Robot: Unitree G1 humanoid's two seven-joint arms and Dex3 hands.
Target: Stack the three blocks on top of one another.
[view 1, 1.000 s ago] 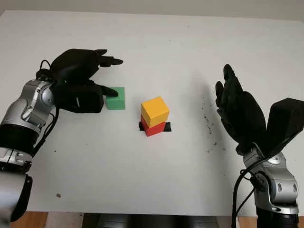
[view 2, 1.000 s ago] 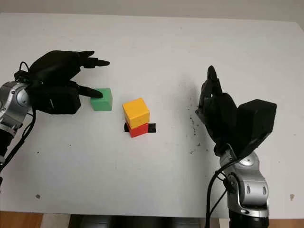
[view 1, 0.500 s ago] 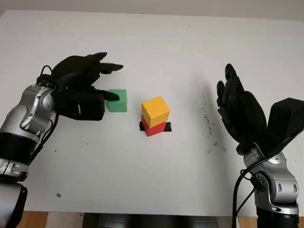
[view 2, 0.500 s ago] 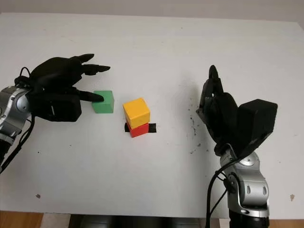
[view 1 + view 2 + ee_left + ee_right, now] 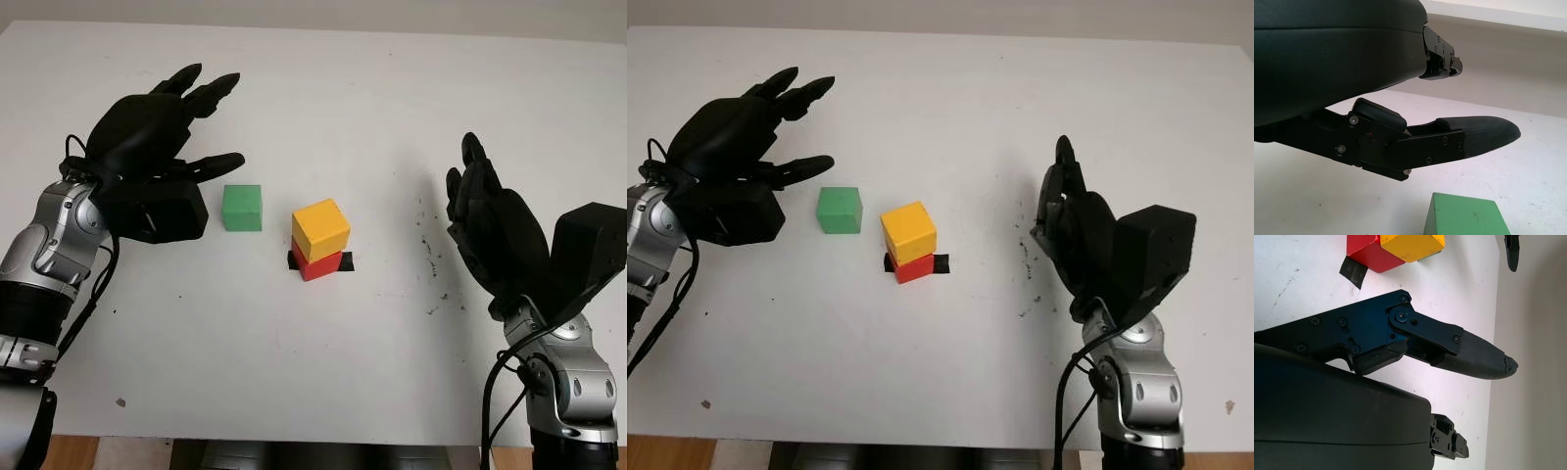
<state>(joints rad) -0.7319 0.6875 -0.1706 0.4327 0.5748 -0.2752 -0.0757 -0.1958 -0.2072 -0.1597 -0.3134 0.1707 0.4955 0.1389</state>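
My left hand (image 5: 152, 157) hovers open at nine o'clock of the green block (image 5: 241, 208), which sits alone on the worktop (image 5: 323, 372) beside the yellow-on-red stack (image 5: 319, 241), ready to grasp it, while my right hand (image 5: 500, 235) waits open at three o'clock.

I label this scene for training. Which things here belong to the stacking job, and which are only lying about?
Job:
green block, alone on the table
yellow block, on the red block
left hand, open, beside the green block
right hand, open, idle

Lying about:
black tape under the red block
dark specks
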